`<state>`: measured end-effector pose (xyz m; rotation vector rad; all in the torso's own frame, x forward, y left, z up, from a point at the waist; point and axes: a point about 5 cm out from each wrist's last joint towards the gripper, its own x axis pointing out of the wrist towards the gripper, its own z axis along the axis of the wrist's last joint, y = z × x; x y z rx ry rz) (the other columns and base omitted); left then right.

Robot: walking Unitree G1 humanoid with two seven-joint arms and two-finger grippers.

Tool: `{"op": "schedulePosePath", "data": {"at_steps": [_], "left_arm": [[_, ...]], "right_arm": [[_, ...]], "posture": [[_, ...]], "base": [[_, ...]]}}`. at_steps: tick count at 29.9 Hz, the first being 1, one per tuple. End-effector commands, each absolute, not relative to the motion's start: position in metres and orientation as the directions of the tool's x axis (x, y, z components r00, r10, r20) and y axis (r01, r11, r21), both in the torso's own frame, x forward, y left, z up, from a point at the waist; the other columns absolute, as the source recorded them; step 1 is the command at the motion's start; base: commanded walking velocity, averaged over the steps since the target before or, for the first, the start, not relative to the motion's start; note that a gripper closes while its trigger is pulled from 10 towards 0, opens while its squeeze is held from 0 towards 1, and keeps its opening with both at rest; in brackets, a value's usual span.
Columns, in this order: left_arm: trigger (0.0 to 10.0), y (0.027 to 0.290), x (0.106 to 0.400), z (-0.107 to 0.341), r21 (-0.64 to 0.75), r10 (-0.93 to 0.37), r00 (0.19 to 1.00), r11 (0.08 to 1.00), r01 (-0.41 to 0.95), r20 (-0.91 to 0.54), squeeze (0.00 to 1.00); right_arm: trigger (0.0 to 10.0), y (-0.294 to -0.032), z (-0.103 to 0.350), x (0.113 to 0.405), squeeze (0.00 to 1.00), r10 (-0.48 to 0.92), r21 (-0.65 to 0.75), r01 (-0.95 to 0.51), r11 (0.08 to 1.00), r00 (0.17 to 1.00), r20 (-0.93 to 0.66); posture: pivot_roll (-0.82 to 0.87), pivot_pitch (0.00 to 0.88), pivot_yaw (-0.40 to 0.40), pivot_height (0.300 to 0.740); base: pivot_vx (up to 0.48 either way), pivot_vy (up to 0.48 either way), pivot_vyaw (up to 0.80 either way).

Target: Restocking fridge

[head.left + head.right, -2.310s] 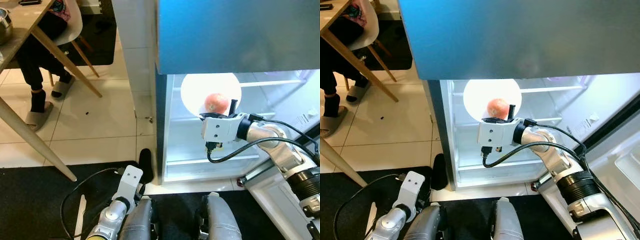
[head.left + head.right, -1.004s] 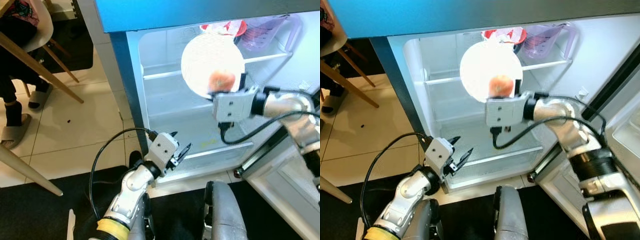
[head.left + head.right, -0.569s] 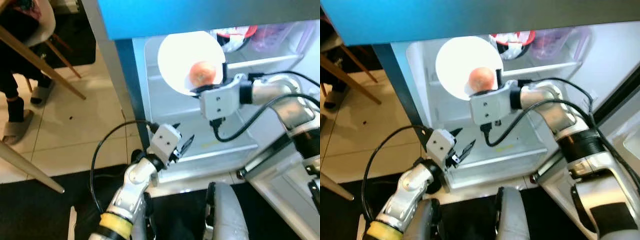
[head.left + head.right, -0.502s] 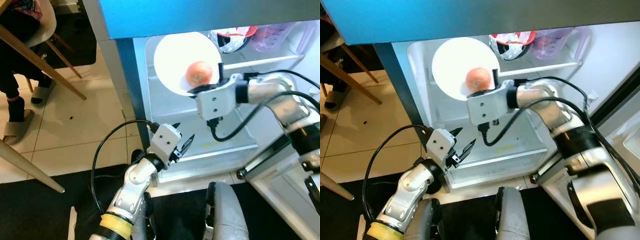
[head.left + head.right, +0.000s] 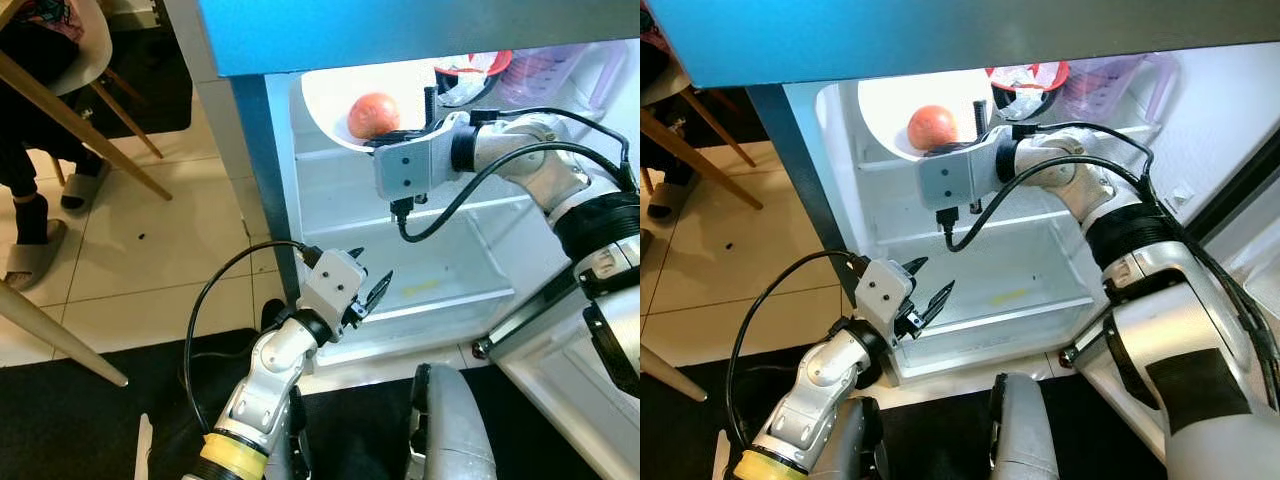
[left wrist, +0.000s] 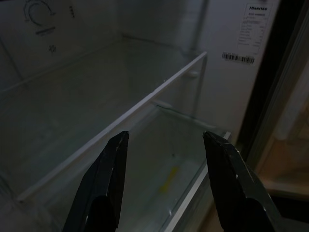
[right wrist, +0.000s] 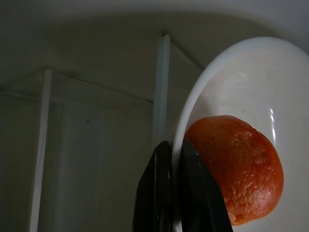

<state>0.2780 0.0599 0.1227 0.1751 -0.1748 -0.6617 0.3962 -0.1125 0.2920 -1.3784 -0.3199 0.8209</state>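
Fridge scene: 1 plate, 1 orange fruit.

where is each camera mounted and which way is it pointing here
Left and right eye views: on the head, looking down into the open fridge; both arms and the legs show.
Left wrist view: on the left arm, looking along the left gripper at a glass shelf.
Right wrist view: on the right arm, looking along the right gripper clamped on the white plate.
Shared: eye and right wrist views show the orange fruit.
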Motion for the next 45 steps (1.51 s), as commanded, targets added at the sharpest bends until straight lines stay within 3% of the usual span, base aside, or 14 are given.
{"op": "schedulePosePath", "data": {"at_steps": [1,8,17,18,19,20,22,29,30,31,39,45], "left_arm": [[10.0,0.057,0.274,0.12,0.194,-0.624,0.775,0.776,0.6,0.098,0.0],[10.0,0.061,0.271,0.12,0.189,-0.61,0.787,0.787,0.588,0.091,0.0],[10.0,0.063,0.27,0.121,0.187,-0.603,0.794,0.792,0.582,0.083,0.0],[10.0,0.063,0.27,0.121,0.187,-0.602,0.794,0.792,0.581,0.082,0.0],[10.0,0.063,0.27,0.121,0.187,-0.601,0.795,0.793,0.58,0.082,0.0],[10.0,0.063,0.27,0.121,0.187,-0.601,0.795,0.793,0.58,0.082,0.0],[10.0,0.063,0.269,0.121,0.185,-0.598,0.798,0.795,0.577,0.08,0.0],[10.0,0.063,0.267,0.119,0.176,-0.597,0.8,0.796,0.579,0.068,0.0],[10.0,0.062,0.267,0.119,0.175,-0.598,0.799,0.795,0.581,0.067,0.0],[10.0,0.062,0.267,0.119,0.174,-0.599,0.798,0.795,0.582,0.067,0.0],[10.0,0.06,0.267,0.118,0.168,-0.608,0.792,0.788,0.592,0.062,0.0],[10.0,0.057,0.265,0.116,0.156,-0.613,0.788,0.785,0.6,0.056,0.0]], "right_arm": [[10.0,-0.108,0.299,0.397,0.0,0.684,-0.958,-0.287,-0.021,0.694,-0.223],[10.0,-0.109,0.304,0.406,0.0,0.623,-0.976,-0.219,-0.003,0.763,-0.173],[10.0,-0.105,0.294,0.41,0.0,0.609,-0.97,-0.244,-0.01,0.768,-0.2],[10.0,-0.104,0.293,0.41,0.08,0.611,-0.968,-0.25,-0.011,0.765,-0.205],[10.0,-0.102,0.291,0.409,0.45,0.614,-0.967,-0.256,-0.015,0.761,-0.211],[10.0,-0.102,0.291,0.409,0.45,0.614,-0.967,-0.256,-0.015,0.761,-0.211],[10.0,-0.099,0.29,0.409,1.0,0.619,-0.966,-0.257,-0.019,0.755,-0.213],[10.0,-0.096,0.3,0.409,1.0,0.633,-0.985,-0.173,-0.007,0.762,-0.138],[10.0,-0.098,0.303,0.409,0.72,0.631,-0.988,-0.154,0.001,0.766,-0.119],[10.0,-0.1,0.306,0.409,0.0,0.628,-0.99,-0.139,0.007,0.771,-0.104],[10.0,-0.127,0.322,0.41,0.0,0.575,-0.997,-0.063,0.043,0.818,-0.027],[10.0,-0.156,0.316,0.405,0.0,0.575,-0.99,-0.117,0.074,0.816,-0.054]], "posture": [[-0.06,0.178,-0.009,0.589],[-0.03,0.194,-0.019,0.589],[-0.02,0.2,-0.022,0.589],[-0.02,0.2,-0.022,0.589],[-0.02,0.202,-0.023,0.589],[-0.02,0.202,-0.023,0.589],[-0.02,0.204,-0.023,0.589],[-0.02,0.203,-0.019,0.589],[-0.03,0.202,-0.017,0.589],[-0.03,0.201,-0.016,0.589],[-0.05,0.199,-0.006,0.589],[-0.08,0.203,-0.006,0.589]], "base": [[0.0,0.0,0.0],[0.0,0.0,0.0],[0.0,0.0,0.0],[0.0,0.0,0.0],[0.0,0.0,0.0],[0.0,0.0,0.0],[0.0,0.0,0.0],[0.0,0.0,0.0],[0.0,0.0,0.0],[0.0,0.0,0.0],[0.0,0.0,0.0],[0.0,0.0,0.0]]}}
